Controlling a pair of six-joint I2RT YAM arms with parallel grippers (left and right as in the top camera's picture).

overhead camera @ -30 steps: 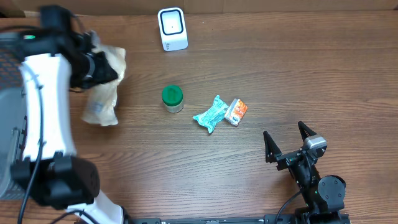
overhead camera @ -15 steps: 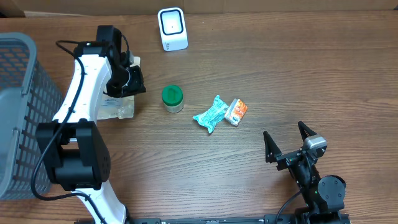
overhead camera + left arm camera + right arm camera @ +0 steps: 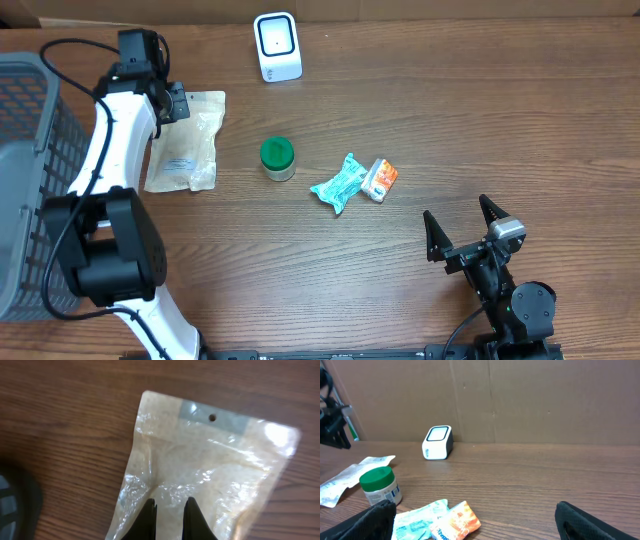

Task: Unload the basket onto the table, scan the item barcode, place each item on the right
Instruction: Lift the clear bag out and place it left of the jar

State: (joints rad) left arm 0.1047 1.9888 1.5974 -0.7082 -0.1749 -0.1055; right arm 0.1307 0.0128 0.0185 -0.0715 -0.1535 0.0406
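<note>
From above, the pouch [image 3: 187,140] lies flat on the table, left of the scanner [image 3: 277,46], with the left gripper [image 3: 173,102] at its top corner. Left wrist: the fingers [image 3: 149,517] are together (gripping nothing, I'd say), so open up and pinch an edge. Right wrist: the right gripper [image 3: 472,520] gapes wide, idle.

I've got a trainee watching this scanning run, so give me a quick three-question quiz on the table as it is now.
1. True or false: the right hand grips the orange packet.
2. The left hand is poised over which item? A) clear pouch B) green-lidded jar C) teal packet
3. Which item stands between the clear pouch and the teal packet?
Key: 1 false, the right hand is open and empty, and the orange packet lies apart from it; 2 A; 3 the green-lidded jar.
</note>
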